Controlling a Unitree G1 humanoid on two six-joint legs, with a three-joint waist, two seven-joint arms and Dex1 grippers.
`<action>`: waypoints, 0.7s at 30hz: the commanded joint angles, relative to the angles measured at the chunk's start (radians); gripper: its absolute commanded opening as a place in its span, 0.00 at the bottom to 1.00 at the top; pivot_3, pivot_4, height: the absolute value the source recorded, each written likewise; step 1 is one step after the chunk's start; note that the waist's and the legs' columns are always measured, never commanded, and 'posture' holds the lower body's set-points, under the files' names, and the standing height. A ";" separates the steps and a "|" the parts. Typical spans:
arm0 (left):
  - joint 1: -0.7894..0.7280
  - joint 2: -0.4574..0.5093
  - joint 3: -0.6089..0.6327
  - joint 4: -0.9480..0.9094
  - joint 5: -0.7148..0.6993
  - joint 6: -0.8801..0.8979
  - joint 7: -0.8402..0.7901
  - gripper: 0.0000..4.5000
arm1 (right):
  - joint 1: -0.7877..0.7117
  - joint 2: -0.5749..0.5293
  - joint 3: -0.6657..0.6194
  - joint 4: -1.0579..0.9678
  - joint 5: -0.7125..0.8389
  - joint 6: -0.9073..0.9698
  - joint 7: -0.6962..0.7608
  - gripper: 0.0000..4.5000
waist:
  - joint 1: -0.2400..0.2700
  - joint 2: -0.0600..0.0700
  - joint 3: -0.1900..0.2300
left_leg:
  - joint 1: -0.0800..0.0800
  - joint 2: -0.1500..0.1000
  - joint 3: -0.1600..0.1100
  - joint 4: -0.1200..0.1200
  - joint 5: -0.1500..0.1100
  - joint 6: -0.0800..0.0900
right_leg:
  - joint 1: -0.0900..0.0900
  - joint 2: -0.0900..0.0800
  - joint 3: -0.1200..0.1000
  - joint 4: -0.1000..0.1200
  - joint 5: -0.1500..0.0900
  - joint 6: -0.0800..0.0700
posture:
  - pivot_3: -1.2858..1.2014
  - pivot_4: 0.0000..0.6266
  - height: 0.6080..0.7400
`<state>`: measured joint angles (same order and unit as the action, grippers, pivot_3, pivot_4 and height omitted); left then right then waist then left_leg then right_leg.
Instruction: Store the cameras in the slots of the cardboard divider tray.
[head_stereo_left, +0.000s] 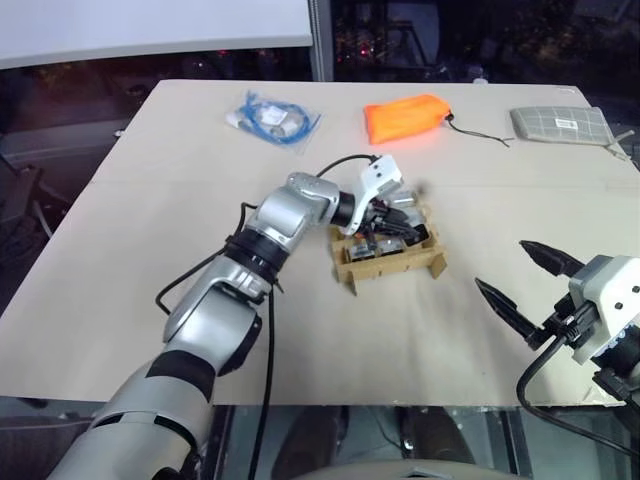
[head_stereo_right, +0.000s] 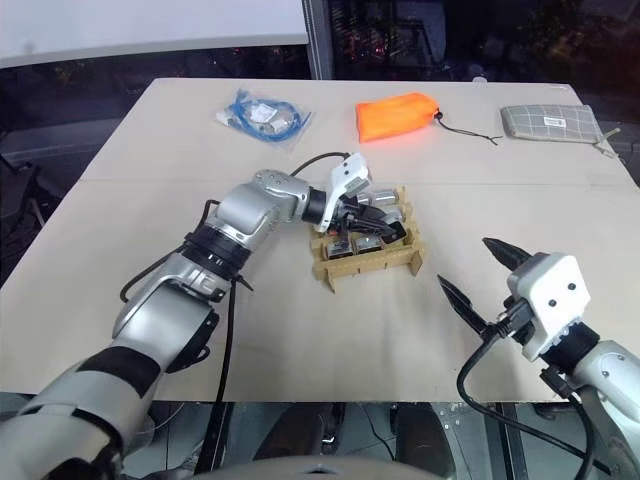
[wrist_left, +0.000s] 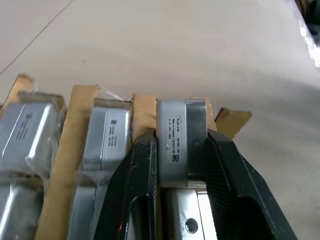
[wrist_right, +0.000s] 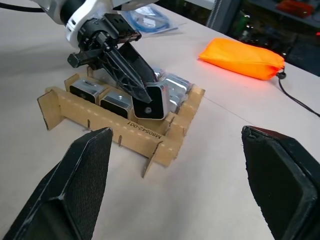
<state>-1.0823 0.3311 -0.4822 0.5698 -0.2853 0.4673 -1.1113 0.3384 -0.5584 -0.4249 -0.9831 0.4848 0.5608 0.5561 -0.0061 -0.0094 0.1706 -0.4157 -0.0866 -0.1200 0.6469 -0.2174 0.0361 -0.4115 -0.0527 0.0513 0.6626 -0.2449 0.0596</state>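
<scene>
- The left gripper (wrist_right: 145, 95) is clamped on a camera (wrist_left: 181, 142) over the cardboard divider tray (head_stereo_left: 392, 262), mid-bench.
- Other cameras (wrist_right: 92, 92) sit in the tray's slots.
- The right gripper (head_stereo_left: 520, 277) stands wide open and empty near the bench's front right corner.
- An orange pouch (head_stereo_left: 405, 118) lies by the far edge.

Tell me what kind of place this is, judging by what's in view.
Probably a lab or workshop test bench, not a home. A plain beige worktable carries only staged items: a brown cardboard divider tray holding small silver cameras, a bagged blue cable, an orange fabric pouch and a grey checked pouch. Dim equipment clutter sits beyond the table.
</scene>
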 joint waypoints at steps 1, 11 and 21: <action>-0.036 -0.017 0.000 0.042 0.081 -0.064 -0.032 0.17 | 0.011 -0.001 0.009 -0.047 -0.012 -0.031 -0.022 0.91 | -0.001 0.000 0.000 | 0.000 0.000 0.000 0.000 0.000 0.000 | 0.000 0.000 0.000 0.000 0.000 0.000 | 0.52 0.24 1.00; -0.037 0.009 0.194 -0.142 0.037 0.030 -0.015 1.00 | 0.009 -0.009 0.047 -0.030 -0.033 -0.049 -0.045 0.94 | -0.010 0.000 0.000 | 0.000 0.000 -0.001 0.002 0.000 0.001 | 0.001 0.001 -0.001 0.001 0.000 0.001 | 0.52 0.24 1.00; 0.505 0.132 0.653 -0.806 -0.243 0.191 0.221 1.00 | -0.111 -0.056 0.038 0.222 -0.035 -0.061 0.019 0.97 | -0.004 0.002 -0.001 | 0.001 0.002 -0.001 0.001 0.002 -0.003 | 0.000 0.000 0.000 0.001 0.001 0.000 | 0.52 0.24 1.00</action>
<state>-0.6314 0.4401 0.0758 -0.0890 -0.4509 0.6162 -0.9278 0.2371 -0.5908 -0.3437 -0.7934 0.4195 0.5209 0.5320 -0.0102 -0.0075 0.1694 -0.4147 -0.0851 -0.1200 0.6484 -0.2157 0.0333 -0.4110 -0.0527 0.0521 0.6637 -0.2443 0.0597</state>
